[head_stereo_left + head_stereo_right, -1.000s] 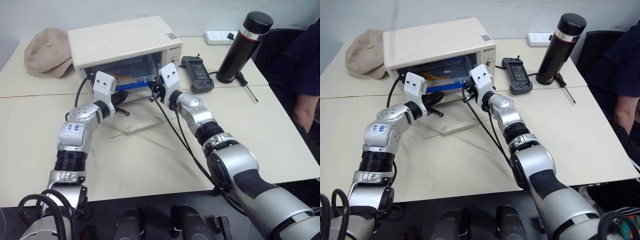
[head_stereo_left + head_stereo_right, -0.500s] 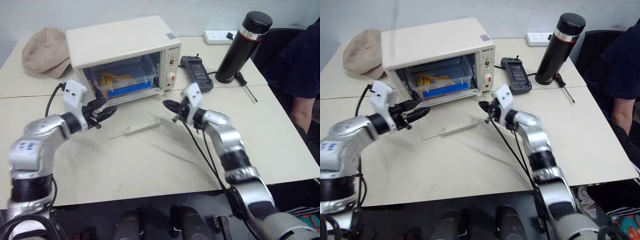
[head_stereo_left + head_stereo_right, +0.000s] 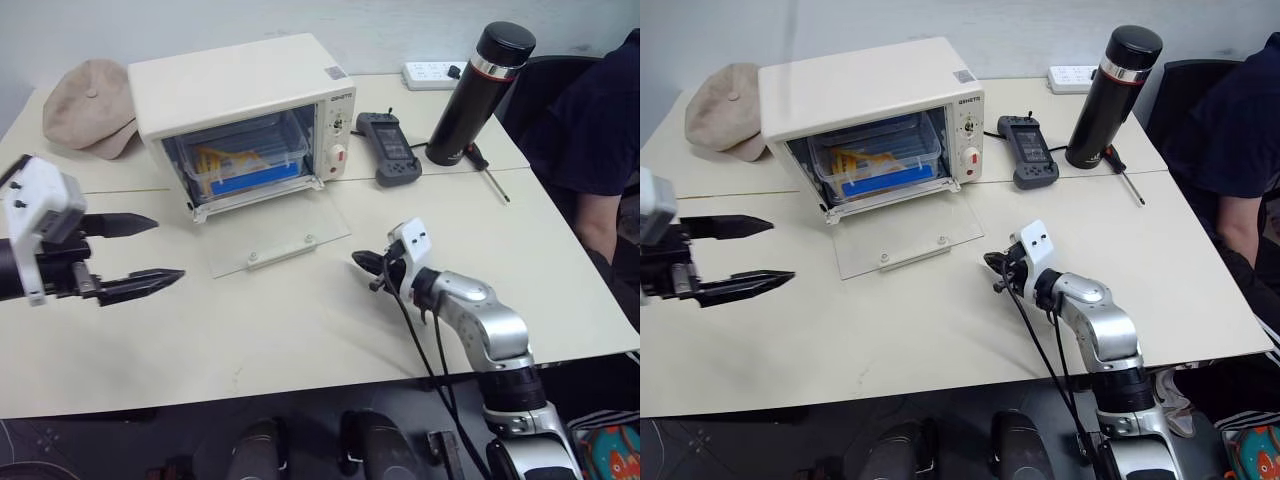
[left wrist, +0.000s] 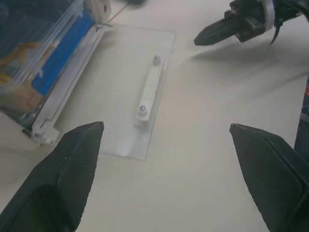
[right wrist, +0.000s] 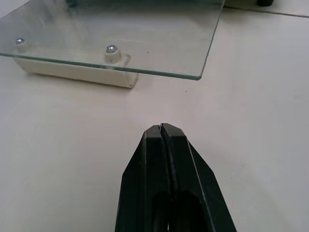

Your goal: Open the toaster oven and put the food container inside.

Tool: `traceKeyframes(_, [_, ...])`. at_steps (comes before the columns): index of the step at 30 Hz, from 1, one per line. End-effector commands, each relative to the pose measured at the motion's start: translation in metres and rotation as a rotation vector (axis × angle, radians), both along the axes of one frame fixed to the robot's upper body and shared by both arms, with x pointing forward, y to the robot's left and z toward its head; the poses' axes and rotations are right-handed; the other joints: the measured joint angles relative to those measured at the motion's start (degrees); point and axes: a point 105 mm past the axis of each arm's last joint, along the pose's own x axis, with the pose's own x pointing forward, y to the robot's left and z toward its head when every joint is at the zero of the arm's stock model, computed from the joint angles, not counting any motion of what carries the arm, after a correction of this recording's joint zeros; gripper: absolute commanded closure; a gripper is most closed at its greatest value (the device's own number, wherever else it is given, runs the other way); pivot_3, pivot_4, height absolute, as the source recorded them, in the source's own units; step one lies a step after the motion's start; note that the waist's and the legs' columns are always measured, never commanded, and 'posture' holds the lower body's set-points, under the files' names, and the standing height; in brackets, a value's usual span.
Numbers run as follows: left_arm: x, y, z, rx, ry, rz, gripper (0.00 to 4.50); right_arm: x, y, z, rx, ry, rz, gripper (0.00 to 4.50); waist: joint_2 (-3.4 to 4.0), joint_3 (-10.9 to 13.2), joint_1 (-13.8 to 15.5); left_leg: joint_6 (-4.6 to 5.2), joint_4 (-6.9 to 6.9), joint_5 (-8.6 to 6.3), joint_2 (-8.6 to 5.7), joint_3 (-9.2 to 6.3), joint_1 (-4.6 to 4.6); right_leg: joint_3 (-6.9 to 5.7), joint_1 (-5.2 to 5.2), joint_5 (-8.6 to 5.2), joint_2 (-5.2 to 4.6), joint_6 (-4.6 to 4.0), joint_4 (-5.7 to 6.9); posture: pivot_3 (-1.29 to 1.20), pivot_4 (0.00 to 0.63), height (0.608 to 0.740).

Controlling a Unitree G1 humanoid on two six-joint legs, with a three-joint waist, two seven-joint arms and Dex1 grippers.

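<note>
One toaster oven [image 3: 240, 110] on table [image 3: 300, 330], door down; one food container [image 3: 245, 160] inside. Two hands: left hand [image 3: 135, 255] fingers apart, right hand [image 3: 362, 262] fingers together, both empty.

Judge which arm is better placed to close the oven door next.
Probably right. The right gripper, fingers shut, sits just off the corner of the lowered glass door near its handle; the open left gripper hangs farther away.

Cream tables [image 3: 300, 330] pushed together stand before a pale wall [image 3: 200, 25], evenly lit.
</note>
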Motion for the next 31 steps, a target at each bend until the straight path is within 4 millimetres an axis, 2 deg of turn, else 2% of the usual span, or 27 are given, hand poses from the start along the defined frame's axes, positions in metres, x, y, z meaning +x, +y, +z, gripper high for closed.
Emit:
traceKeyframes(1, [-0.003,0.02,0.02,0.012,-0.075,0.057,0.05,0.011,0.014,0.014,0.018,-0.07,0.013,4.5,0.02,0.01,-0.13,0.0,-0.01,0.0,0.0,0.02,0.0,0.0,-0.02,0.0,0.0,0.0,0.0,0.0,0.15,0.74])
traceKeyframes(6, [0.001,0.03,0.032,0.0,-0.128,0.091,0.05,0.023,0.034,0.039,0.061,-0.137,0.059,4.5,0.03,0.02,-0.14,0.0,-0.05,0.0,0.01,0.02,-0.02,0.01,-0.05,-0.01,0.02,-0.02,-0.03,0.0,0.15,0.74])
traceKeyframes(9, [0.004,0.033,0.034,-0.024,-0.14,0.098,0.05,0.031,0.036,0.061,0.096,-0.175,0.061,4.5,0.03,0.02,-0.14,0.02,-0.05,0.0,0.01,0.01,-0.05,0.01,-0.06,-0.01,0.01,-0.01,-0.04,0.0,0.15,0.74])
traceKeyframes(13, [0.006,0.04,0.033,-0.032,-0.142,0.122,0.0,0.031,0.015,0.106,0.155,-0.206,0.092,3.54,0.06,0.04,0.01,0.03,-0.06,0.0,0.01,0.0,-0.05,0.01,-0.06,-0.01,0.01,-0.01,-0.04,0.0,0.15,0.74])
traceKeyframes(17, [0.002,0.043,0.041,-0.063,-0.158,0.122,0.0,-0.003,-0.031,0.161,0.029,-0.28,0.264,2.22,0.21,0.14,0.89,0.24,0.08,-0.1,-0.01,0.0,-0.21,-0.01,-0.08,0.02,-0.03,0.03,-0.16,0.0,0.15,0.74])
traceKeyframes(19, [0.001,0.045,0.045,-0.064,-0.166,0.122,0.0,-0.012,-0.046,0.173,0.005,-0.267,0.286,1.57,0.24,0.15,1.25,0.31,0.11,-0.15,0.0,0.01,-0.24,-0.02,-0.07,0.02,-0.03,0.04,-0.2,0.0,0.15,0.74])
traceKeyframes(21, [0.0,0.048,0.05,-0.064,-0.181,0.128,0.0,-0.013,-0.064,0.186,0.039,-0.236,0.243,0.87,0.22,0.15,0.99,0.3,0.12,-0.18,0.02,0.02,-0.17,-0.05,-0.01,0.01,-0.02,0.06,-0.24,0.0,0.15,0.74])
traceKeyframes(24, [-0.002,0.052,0.058,-0.071,-0.201,0.141,0.0,-0.02,-0.081,0.194,0.043,-0.216,0.231,0.02,0.23,0.15,0.65,0.29,0.1,-0.17,0.08,0.14,-0.08,0.02,-0.01,0.01,0.01,0.05,-0.17,0.0,0.15,0.74])
traceKeyframes(28, [-0.006,0.057,0.066,-0.082,-0.224,0.154,0.0,-0.033,-0.089,0.186,-0.057,-0.231,0.24,0.02,0.28,0.18,0.79,0.29,0.07,-0.17,0.08,0.15,-0.08,0.02,-0.05,0.01,0.01,0.05,-0.16,0.0,0.15,0.74])
traceKeyframes(31, [-0.008,0.053,0.063,-0.1,-0.232,0.139,0.0,-0.029,-0.087,0.176,-0.04,-0.221,0.225,0.02,0.28,0.18,0.71,0.3,0.09,-0.18,0.08,0.23,-0.09,0.07,-0.06,0.01,0.01,0.06,-0.17,0.0,0.15,0.74])
